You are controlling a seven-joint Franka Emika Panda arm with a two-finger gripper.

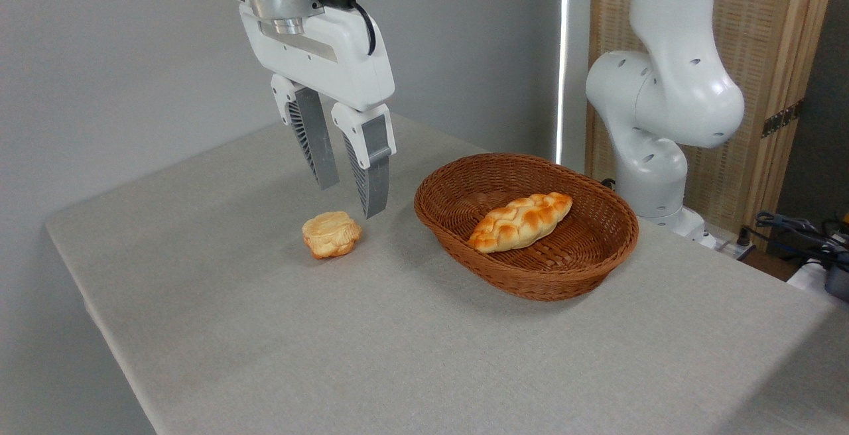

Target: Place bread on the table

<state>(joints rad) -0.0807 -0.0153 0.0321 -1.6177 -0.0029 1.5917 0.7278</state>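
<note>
The braided golden bread [521,221] lies inside the brown wicker basket [530,276] at the right middle of the table [411,355]. My gripper [350,199] hangs open above the cloth, left of the basket and above and right of a small round ruffled pastry [331,234]. Nothing is between its fingers. The fingertips are well above the table surface.
The arm's white base [653,123] stands behind the basket at the back right. Cables and a wooden screen sit beyond the table's right edge. The table's left edge runs diagonally near the pastry side.
</note>
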